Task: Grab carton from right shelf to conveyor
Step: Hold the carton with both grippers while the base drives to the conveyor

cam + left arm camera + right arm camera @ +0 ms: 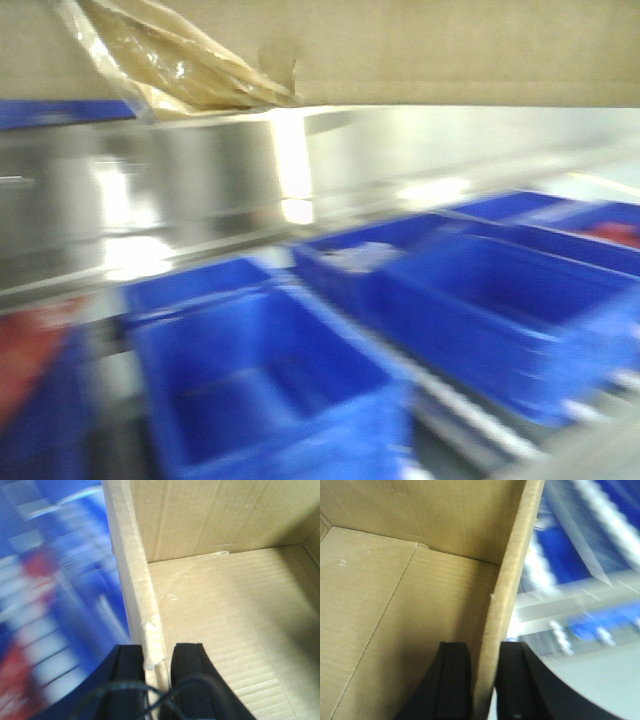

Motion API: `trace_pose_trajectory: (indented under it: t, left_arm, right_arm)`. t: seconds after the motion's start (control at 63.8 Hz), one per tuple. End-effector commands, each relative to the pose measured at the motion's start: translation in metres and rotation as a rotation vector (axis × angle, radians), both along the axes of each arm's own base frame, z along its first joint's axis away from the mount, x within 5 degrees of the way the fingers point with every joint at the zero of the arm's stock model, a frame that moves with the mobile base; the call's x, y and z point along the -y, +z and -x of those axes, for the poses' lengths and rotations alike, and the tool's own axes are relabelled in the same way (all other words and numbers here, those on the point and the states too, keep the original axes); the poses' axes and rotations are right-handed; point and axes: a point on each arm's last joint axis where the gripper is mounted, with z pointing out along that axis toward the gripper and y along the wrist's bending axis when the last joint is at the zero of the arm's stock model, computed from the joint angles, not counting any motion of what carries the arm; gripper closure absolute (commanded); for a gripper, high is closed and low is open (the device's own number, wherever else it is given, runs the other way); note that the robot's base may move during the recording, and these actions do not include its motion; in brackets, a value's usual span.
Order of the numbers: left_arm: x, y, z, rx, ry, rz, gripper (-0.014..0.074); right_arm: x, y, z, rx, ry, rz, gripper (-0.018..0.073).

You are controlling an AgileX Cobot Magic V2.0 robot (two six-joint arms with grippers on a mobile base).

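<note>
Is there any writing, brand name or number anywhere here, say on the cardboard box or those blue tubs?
No text can be read in any view.
carton: plain brown cardboard outside and inside, no print.
blue bins: blurred, no label shows.
right shelf: its steel rail shows only glare.
red patch: too blurred to tell whether it bears writing.

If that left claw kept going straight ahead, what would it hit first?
The carton: its side wall, pinched in the left gripper, would jam deeper. Next, probably the box floor; depth is unclear.
</note>
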Motion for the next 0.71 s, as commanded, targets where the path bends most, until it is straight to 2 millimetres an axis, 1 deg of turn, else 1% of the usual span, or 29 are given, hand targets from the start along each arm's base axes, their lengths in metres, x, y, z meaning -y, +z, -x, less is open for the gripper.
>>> trace_pose_trajectory:
  t: [0.0,0.69]
  left_arm:
    - [0.0009,0.0076,0.0044,0.052,-0.026,0.023,0.0613]
    - [0.0004,0.0077,0.0041,0.055,-0.023,0.018,0.0613]
  right_arm:
    - [0.0022,0.0054,0.0003,0.055,0.001,0.000,0.0628]
    - [0.0022,0.0054,0.0003,0.055,0.001,0.000,0.0628]
